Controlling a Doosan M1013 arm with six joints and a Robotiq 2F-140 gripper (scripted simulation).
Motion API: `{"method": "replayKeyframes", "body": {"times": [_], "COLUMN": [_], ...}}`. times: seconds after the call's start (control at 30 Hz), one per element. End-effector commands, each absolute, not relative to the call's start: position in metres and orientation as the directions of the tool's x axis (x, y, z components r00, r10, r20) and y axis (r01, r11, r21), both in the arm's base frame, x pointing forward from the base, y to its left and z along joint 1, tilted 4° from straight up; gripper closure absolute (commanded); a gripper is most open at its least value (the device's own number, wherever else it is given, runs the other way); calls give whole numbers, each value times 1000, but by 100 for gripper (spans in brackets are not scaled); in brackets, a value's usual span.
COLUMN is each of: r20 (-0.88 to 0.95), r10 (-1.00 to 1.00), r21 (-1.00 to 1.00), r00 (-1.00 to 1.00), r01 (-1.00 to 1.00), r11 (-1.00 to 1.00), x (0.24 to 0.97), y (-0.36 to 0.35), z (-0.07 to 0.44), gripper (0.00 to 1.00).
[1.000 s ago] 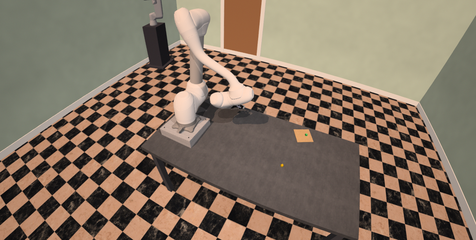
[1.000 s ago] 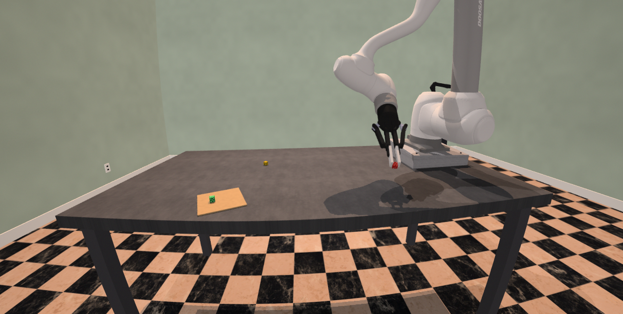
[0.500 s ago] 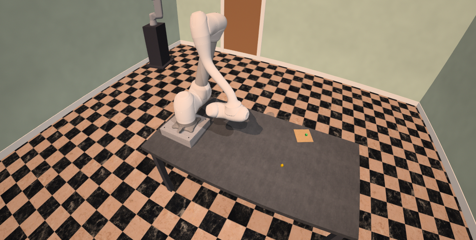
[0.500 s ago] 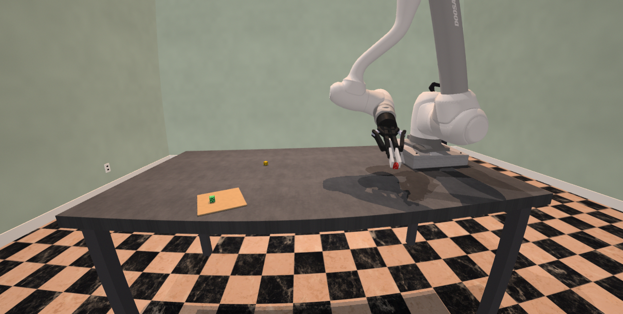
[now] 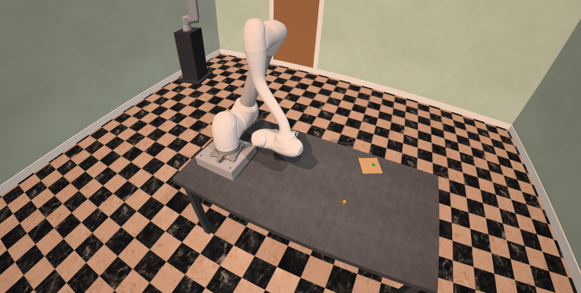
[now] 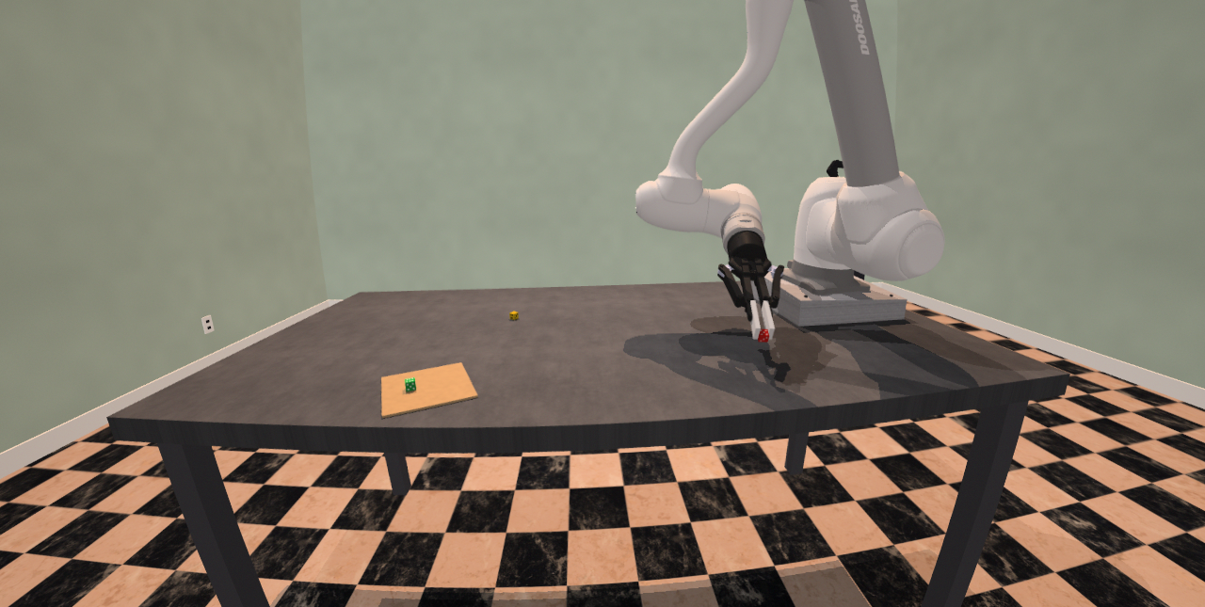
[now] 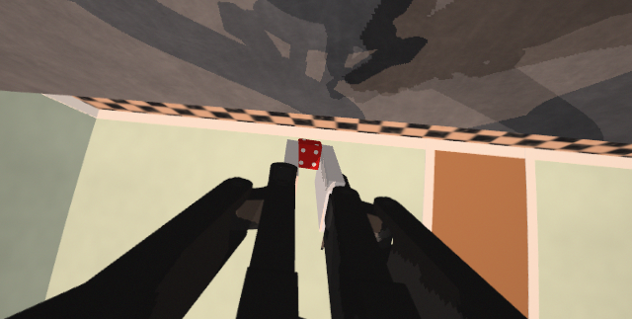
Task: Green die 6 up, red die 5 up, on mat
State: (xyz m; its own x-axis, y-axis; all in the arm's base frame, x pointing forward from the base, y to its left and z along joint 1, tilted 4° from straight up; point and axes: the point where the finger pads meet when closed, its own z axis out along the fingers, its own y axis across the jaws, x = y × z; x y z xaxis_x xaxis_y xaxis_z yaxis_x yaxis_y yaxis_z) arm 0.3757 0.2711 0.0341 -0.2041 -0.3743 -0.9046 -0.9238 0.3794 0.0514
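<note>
Red die (image 6: 763, 335) (image 7: 309, 154) pinched by the hand (image 6: 763, 333) (image 7: 306, 161), seen at right in exterior view and centrally in wrist view, hidden from top view, arm (image 5: 268, 87) (image 6: 715, 115) bent downward, hand tilted.

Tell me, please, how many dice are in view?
3: green die on the mat, yellow die on the table, red die between the gripper's fingers.

Brown rectangular door (image 5: 297, 16) (image 7: 480, 230) in pale frame; small white wall outlet (image 6: 207, 324); black-and-beige checkered floor (image 5: 121, 193) (image 6: 538, 510) (image 7: 306, 120).
</note>
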Motion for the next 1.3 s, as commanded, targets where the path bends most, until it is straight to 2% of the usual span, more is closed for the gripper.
{"method": "replayKeyframes", "body": {"times": [0.0,0.47,1.27], "r20": [-907,-907,-907], "r10": [-367,-367,-367], "r21": [53,53,53], "r00": [-204,-204,-204], "r01": [-922,-922,-922], "r11": [383,383,383], "x": [374,374,374], "y": [273,276,276], "z": [19,-14,-16], "gripper": [84,84,84]}}
